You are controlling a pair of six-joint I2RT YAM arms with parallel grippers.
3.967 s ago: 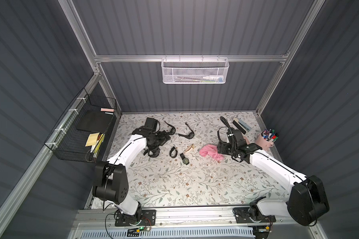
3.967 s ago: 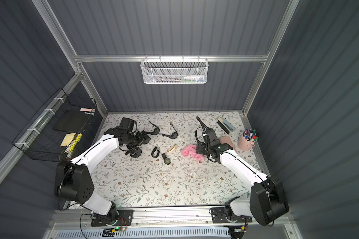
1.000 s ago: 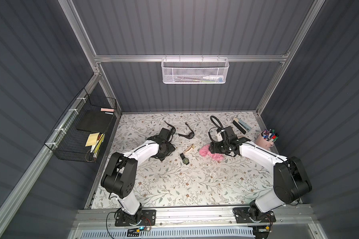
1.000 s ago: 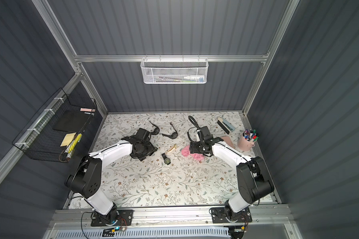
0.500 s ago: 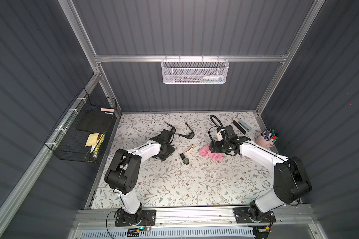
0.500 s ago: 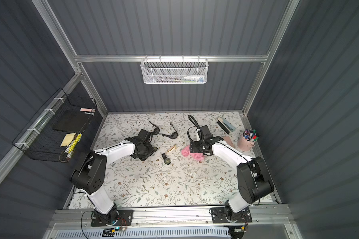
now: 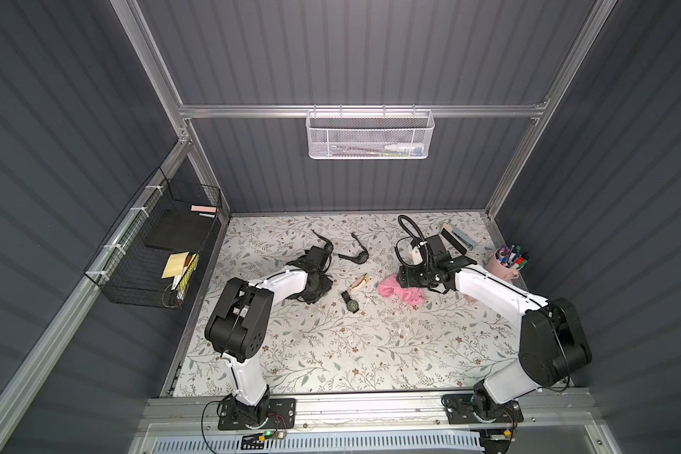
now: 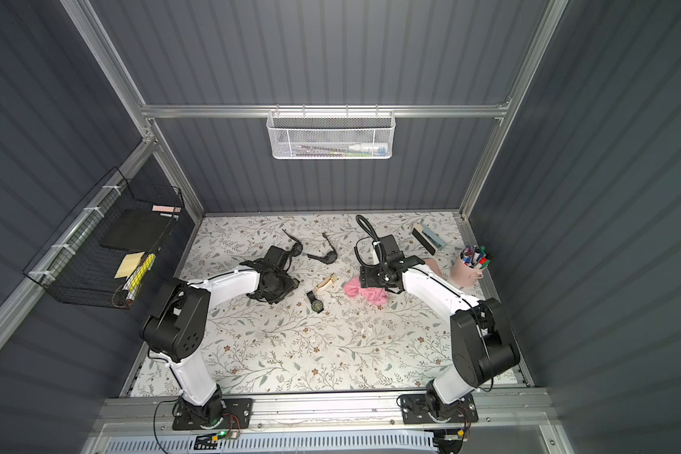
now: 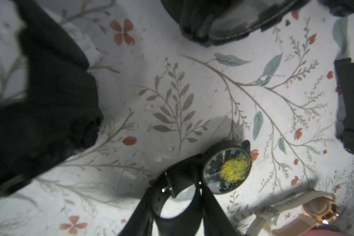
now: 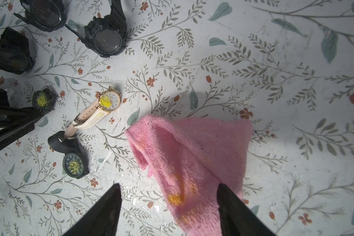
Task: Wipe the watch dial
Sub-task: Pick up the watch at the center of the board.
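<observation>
Floral-print table (image 7: 370, 353), grey ribbed walls (image 7: 370, 59), white basket (image 7: 370, 133) on the back rail. Left of centre, I see the left gripper (image 7: 321, 283) flanking the strap of a yellow-smeared watch (image 9: 227, 169); whether it pinches, I cannot tell. Right gripper (image 10: 168, 185): 2 fingers spread over the pink cloth (image 10: 192, 147).

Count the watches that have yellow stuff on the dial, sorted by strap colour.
Black watches: 2
Cream watch: 1
Total: 3
</observation>
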